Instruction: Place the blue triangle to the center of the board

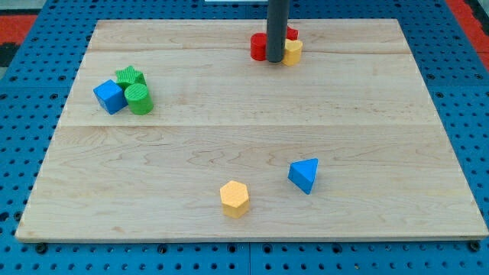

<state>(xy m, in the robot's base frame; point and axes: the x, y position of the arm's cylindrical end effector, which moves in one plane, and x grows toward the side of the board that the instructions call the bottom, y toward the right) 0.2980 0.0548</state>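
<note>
The blue triangle lies on the wooden board toward the view's bottom, right of the middle. My tip is far from it, near the view's top, standing in front of a cluster of red and yellow blocks. The dark rod comes straight down from the top edge of the view. The tip touches or nearly touches the red block at that cluster.
A yellow hexagon lies left of the blue triangle near the bottom. A yellow block and another red block sit by the rod. At the left are a blue cube, a green star and a green cylinder.
</note>
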